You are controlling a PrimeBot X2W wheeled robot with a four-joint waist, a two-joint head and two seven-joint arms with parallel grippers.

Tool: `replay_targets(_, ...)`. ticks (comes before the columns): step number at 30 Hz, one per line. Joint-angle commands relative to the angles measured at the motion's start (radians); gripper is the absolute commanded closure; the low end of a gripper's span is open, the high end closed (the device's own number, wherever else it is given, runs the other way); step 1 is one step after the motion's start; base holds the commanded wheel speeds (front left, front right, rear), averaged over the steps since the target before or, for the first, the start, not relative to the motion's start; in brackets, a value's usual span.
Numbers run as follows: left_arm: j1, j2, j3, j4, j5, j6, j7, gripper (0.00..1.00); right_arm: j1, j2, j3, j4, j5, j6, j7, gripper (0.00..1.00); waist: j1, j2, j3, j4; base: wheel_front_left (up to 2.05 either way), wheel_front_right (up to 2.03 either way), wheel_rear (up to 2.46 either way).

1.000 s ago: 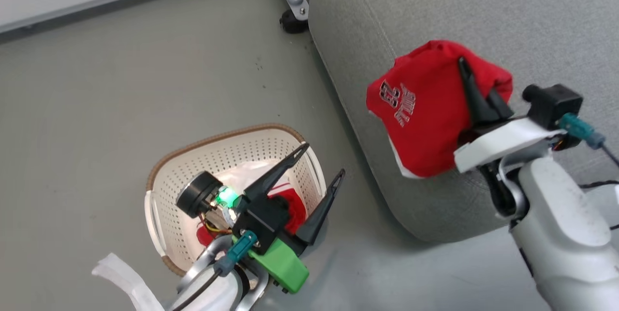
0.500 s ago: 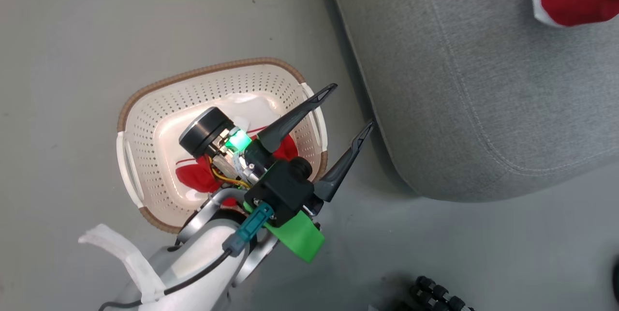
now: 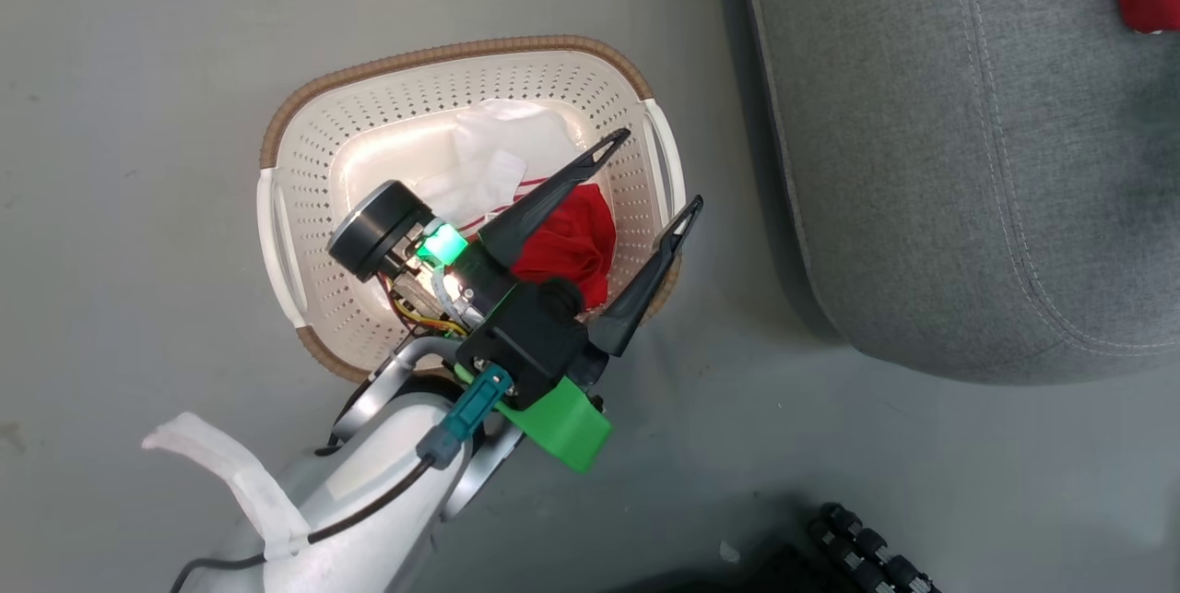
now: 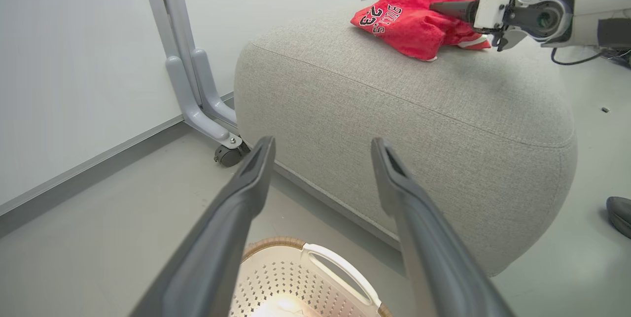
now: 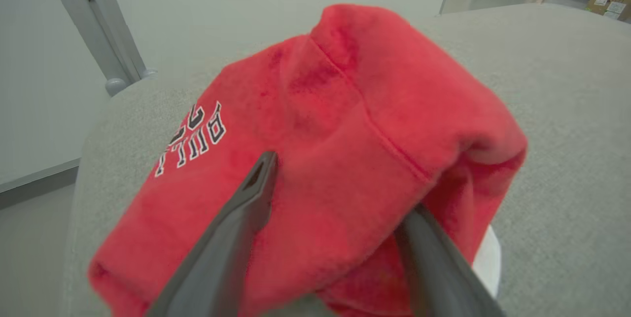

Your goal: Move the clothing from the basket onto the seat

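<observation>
- Parted now are the jaws of the right gripper (image 5: pixel 340 186), which a second ago were pinched shut on the red fleecy jersey lettered "BULLS 23" in black and white (image 5: pixel 355 110). Its two long dark fingers stand wide apart, released, with bunched fabric lying between them.
- Since that earlier picture the head camera has also swung. The basket now sits near the top of the head view and the seat runs down that view's right side.
- The jersey rests in a crumpled heap on top of the large grey fabric seat cushion with rounded edges and stitched seams (image 4: pixel 419 110). A strip of white trim peeks out at its lower edge.
- The left gripper (image 3: pixel 656 170) hovers above the cream-white perforated plastic basket with a brown woven-look rim (image 3: pixel 304 206). Its jaws are spread wide and hold nothing.
- One left finger reaches over the basket's inside. The other lies over the handle nearest the seat.
- Inside the basket lie the red shorts with white stripes and a white panel (image 3: pixel 567 243), crumpled toward the side nearest the seat.
- The basket stands on the smooth grey floor (image 3: pixel 138 67), just beside the seat and apart from it.
- A grey metal frame leg on a black caster (image 4: pixel 197 85) stands beside the seat, in front of a white wall (image 4: pixel 74 60).
</observation>
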Motion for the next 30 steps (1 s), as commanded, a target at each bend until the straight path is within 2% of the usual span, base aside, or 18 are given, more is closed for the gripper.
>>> replay_targets(1, -0.009, 0.001, 0.006, 0.006, -0.008, 0.007, -0.006, 0.0, 0.038, 0.012, -0.019, -0.022, -0.006, 0.0, -0.003, 0.0, -0.0003, -0.0001, -0.012, -0.004, 0.0, 0.0, 0.0)
replay_targets(7, 0.019, 0.0, 0.01, 0.03, -0.023, 0.023, -0.026, 0.0, 0.182, 0.089, -0.062, -0.135, -0.021, 0.0, -0.003, 0.0, -0.0003, -0.0001, -0.062, -0.016, 0.0, 0.0, 0.0)
replay_targets(14, 0.074, -0.009, 0.032, 0.075, -0.059, 0.06, -0.077, 0.0, 0.355, 0.173, -0.034, -0.31, -0.072, 0.0, -0.003, 0.0, -0.0003, -0.0001, -0.167, -0.014, 0.0, 0.0, 0.0)
replay_targets(21, 0.134, -0.021, 0.083, 0.117, -0.104, 0.117, -0.136, 0.0, 0.501, 0.244, 0.091, -0.492, -0.115, 0.0, -0.003, 0.0, -0.0003, -0.0001, -0.268, 0.019, 0.0, 0.0, 0.0)
replay_targets(30, 0.187, -0.031, 0.182, 0.142, -0.152, 0.191, -0.178, 0.0, 0.603, 0.269, 0.24, -0.626, -0.134, 0.0, -0.003, 0.0, -0.0003, -0.0001, -0.346, 0.087, 0.0, 0.0, 0.0)
